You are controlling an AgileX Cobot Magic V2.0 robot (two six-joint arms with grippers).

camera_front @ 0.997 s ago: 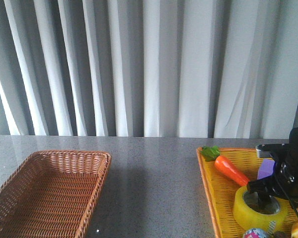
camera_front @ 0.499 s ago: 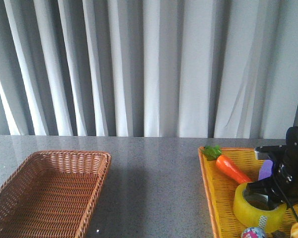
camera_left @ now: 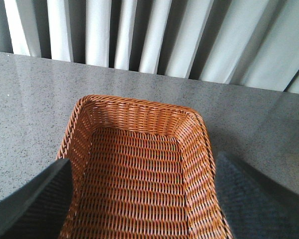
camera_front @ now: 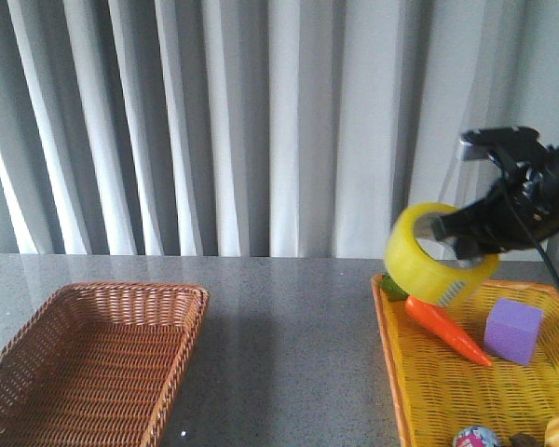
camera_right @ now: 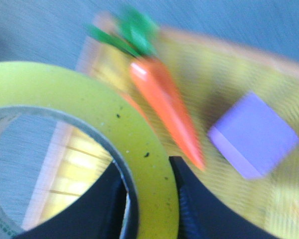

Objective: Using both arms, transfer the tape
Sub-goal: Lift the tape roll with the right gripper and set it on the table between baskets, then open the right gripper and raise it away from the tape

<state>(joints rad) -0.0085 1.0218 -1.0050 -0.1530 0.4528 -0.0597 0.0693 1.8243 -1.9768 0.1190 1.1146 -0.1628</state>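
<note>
Tape [camera_front: 435,253] hangs tilted in the air above the yellow tray's [camera_front: 419,391] left side, right gripper [camera_right: 148,199] clamped across its wall, while the left gripper's [camera_left: 139,209] jaws stand wide apart over the brown basket [camera_left: 139,149].

My right end effector [camera_front: 466,244] holds the tape [camera_front: 435,253] above the left side of the tray [camera_front: 401,372]. In that tray the carrot [camera_front: 444,330] lies left of the cube [camera_front: 513,331]. The basket [camera_front: 93,358] sits far left of the tray on the table [camera_front: 289,354].
</note>
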